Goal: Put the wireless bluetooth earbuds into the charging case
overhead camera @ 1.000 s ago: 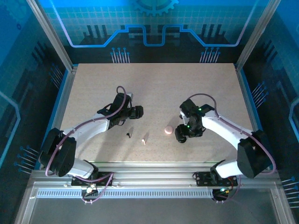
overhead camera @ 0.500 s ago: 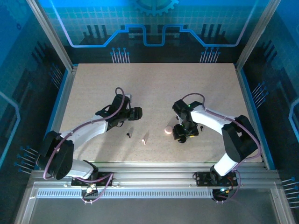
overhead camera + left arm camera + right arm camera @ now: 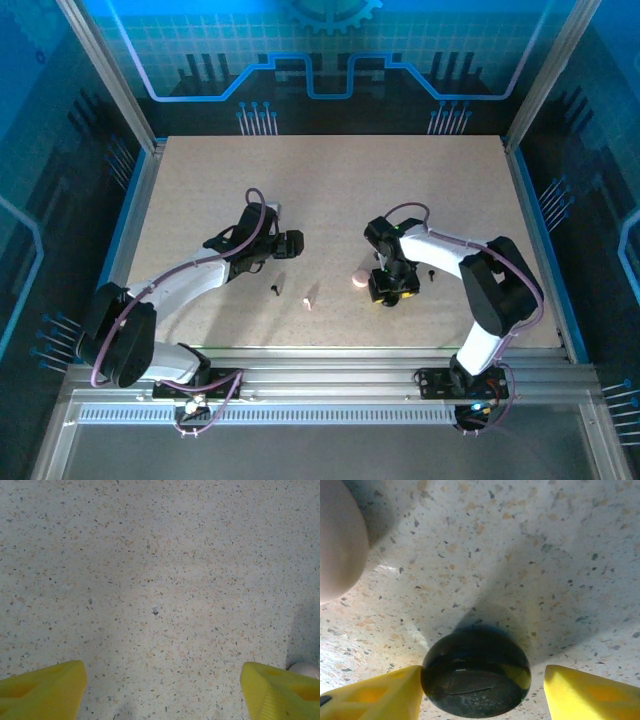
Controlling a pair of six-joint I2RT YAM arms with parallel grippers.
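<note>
Right pincer (image 3: 389, 293), spread, straddles black puck (image 3: 476, 677) beside pink puck (image 3: 360, 280), likely to grip it; left pincer (image 3: 161, 685), spread, over worktop (image 3: 155, 555); black earbud (image 3: 274, 290), whitish earbud (image 3: 310, 298) loose at lower centre.

My right gripper (image 3: 482, 676) is straddling a black puck (image 3: 476, 680) on the speckled table (image 3: 555, 555), one finger touching it, the other standing apart; a pink puck (image 3: 337, 540) is sitting nearby.

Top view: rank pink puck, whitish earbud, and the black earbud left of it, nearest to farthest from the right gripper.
From the right gripper:
1. pink puck, just to its left.
2. whitish earbud, farther left, slightly nearer the arm bases.
3. black earbud, farthest left, beyond the whitish one.
</note>
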